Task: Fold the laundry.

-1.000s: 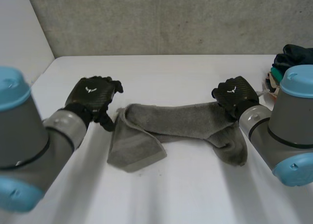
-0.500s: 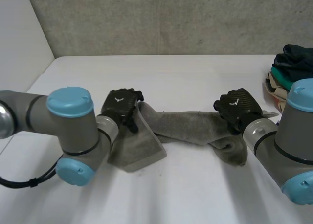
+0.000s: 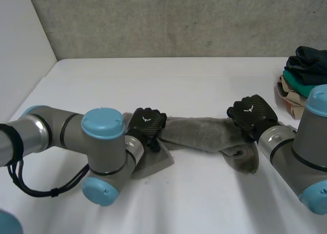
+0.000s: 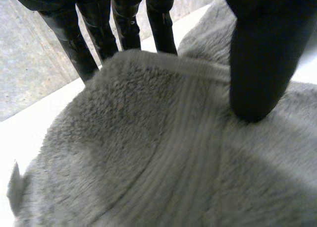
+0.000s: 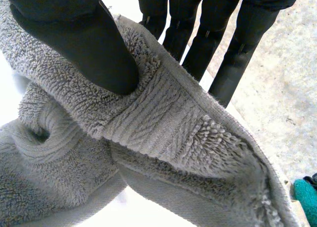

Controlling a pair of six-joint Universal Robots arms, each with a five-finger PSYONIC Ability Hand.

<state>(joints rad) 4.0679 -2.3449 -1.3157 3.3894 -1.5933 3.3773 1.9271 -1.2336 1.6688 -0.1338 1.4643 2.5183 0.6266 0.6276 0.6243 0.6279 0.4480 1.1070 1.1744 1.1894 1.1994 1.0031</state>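
A grey towel (image 3: 199, 132) lies bunched in a long strip across the white table (image 3: 168, 80). My left hand (image 3: 146, 124) is at its left end, where a flat flap (image 3: 156, 164) spreads toward the front. In the left wrist view the thumb (image 4: 255, 63) presses on top of the towel (image 4: 148, 152) and the fingers (image 4: 99, 33) reach behind its hemmed edge, pinching it. My right hand (image 3: 250, 113) holds the right end. There the thumb (image 5: 84, 43) clamps the towel's woven band (image 5: 158, 123) against the fingers (image 5: 223, 53) behind it.
A pile of dark, green and tan clothes (image 3: 302, 73) sits at the table's right edge, and a teal piece of it (image 5: 307, 197) lies beyond the right hand. A grey wall (image 3: 173, 19) stands behind the table, and a white side wall stands along its left.
My left arm swung right and brought its hand from beside the towel onto the towel's left end, where the thumb closed down. The right hand shifted slightly, still gripping.
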